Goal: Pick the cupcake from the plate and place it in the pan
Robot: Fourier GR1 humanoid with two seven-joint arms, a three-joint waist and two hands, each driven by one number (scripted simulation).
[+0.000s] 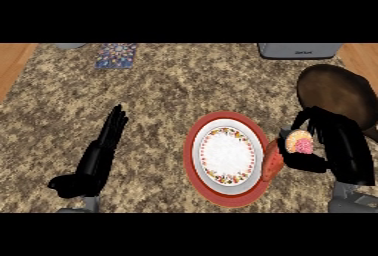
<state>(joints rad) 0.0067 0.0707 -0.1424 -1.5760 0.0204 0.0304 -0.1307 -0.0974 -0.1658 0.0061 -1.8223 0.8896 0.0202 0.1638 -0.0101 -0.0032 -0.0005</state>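
A red-rimmed plate (221, 197) with a white, flower-bordered centre lies in the middle of the counter. Just right of it my right hand (341, 150) is curled round the cupcake (300, 143), which shows pink frosting and a tan wrapper between thumb and fingers. The cupcake is off the plate, held beside its right edge. The dark brown pan (328, 90) sits behind the right hand at the far right, partly hidden by the fingers. At the left, my left hand (100, 155) rests open with straight fingers, holding nothing.
A patterned blue mat (116, 55) lies at the back left. A grey appliance (299, 50) stands at the back right, just behind the pan. Wooden surface (15, 65) shows beyond the speckled counter on both sides.
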